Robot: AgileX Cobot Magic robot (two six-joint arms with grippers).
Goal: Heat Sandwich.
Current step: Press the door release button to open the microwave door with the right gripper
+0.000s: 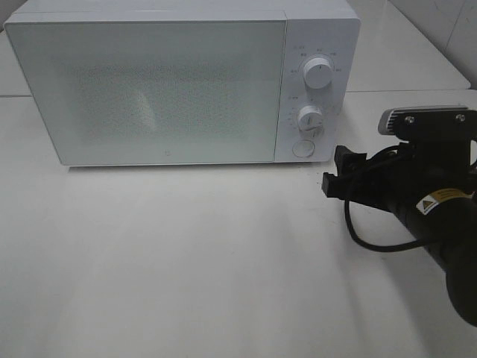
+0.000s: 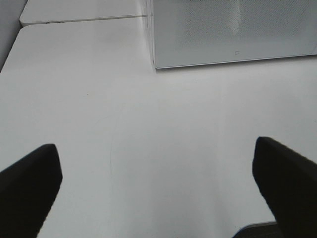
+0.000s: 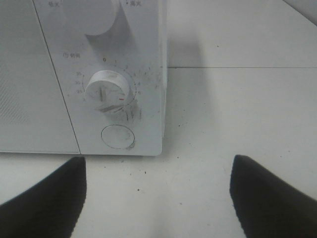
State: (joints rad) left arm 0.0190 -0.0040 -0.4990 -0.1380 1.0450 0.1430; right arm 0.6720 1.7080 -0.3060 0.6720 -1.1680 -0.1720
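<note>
Right wrist: right gripper (image 3: 158,166) jaws apart, empty, close to microwave (image 3: 143,74).

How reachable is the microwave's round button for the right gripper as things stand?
Probably yes: the right gripper, open, faces the round button below the lower dial, with only table visible between them.
</note>
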